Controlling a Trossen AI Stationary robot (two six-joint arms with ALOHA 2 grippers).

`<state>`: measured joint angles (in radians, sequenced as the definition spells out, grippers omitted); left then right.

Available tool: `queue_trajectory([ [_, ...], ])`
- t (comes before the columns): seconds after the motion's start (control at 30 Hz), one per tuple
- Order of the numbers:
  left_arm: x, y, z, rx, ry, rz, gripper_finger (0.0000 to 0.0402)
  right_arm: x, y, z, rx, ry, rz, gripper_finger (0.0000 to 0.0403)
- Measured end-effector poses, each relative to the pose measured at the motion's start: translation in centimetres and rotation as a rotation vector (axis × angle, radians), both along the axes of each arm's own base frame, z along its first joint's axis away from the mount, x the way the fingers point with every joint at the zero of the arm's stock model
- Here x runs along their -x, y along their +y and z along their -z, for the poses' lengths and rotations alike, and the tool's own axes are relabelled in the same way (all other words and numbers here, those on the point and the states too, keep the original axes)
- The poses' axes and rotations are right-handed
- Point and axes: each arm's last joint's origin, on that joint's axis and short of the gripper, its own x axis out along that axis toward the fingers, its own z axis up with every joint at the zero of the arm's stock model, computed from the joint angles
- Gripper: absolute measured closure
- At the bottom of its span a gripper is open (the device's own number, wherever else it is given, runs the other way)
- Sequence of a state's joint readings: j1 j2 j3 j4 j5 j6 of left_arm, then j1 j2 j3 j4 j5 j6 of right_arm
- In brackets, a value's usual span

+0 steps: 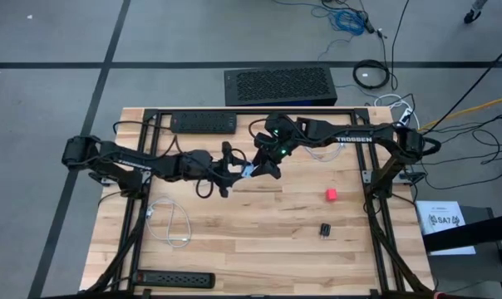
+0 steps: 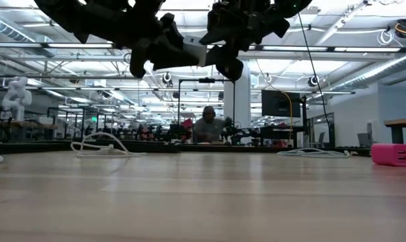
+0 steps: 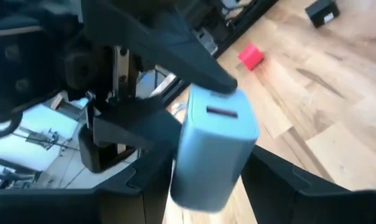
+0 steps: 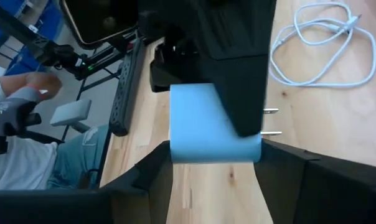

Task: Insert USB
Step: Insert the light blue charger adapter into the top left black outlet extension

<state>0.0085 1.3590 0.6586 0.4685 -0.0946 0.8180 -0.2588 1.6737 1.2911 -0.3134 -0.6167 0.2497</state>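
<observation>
A pale blue-white charger block (image 3: 213, 149) hangs in the air over the middle of the table, between my two grippers. My right gripper (image 4: 214, 163) comes from the table's right and is shut on the block (image 4: 206, 124); its two metal prongs (image 4: 272, 122) stick out sideways. My left gripper (image 3: 206, 186) comes from the left, open, with its fingers on either side of the block's rear; the USB slot (image 3: 221, 112) faces its camera. Whether the left fingers touch the block I cannot tell. A coiled white USB cable (image 4: 325, 50) lies flat on the wood. My right gripper pinches the charger block by two opposite faces (image 4: 175, 149) between its two fingers. The fingers slant down from the table's right. The block is lifted clear of the table and sits square between them, prongs to one side.
Power strips lie at the far edge (image 1: 204, 122) and the near left edge (image 1: 174, 280). A pink block (image 1: 331, 194) and a small black part (image 1: 326, 229) sit to the right. Another white cable (image 1: 169, 223) lies near left. A person's gloved hand (image 4: 14, 115) shows beyond the table.
</observation>
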Motion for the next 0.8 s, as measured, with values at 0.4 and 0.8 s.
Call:
queue_trajectory([
  [0.4, -0.11, -0.73, -0.48, 0.071, -0.056, 0.045, 0.0231, 0.00, -0.05, -0.01, 0.008, 0.000, 0.006, 0.0239],
  [0.8, -0.04, 0.14, -0.55, 0.107, -0.062, -0.013, 0.0277, -0.02, -0.18, -0.05, 0.014, -0.004, 0.021, 0.0218],
])
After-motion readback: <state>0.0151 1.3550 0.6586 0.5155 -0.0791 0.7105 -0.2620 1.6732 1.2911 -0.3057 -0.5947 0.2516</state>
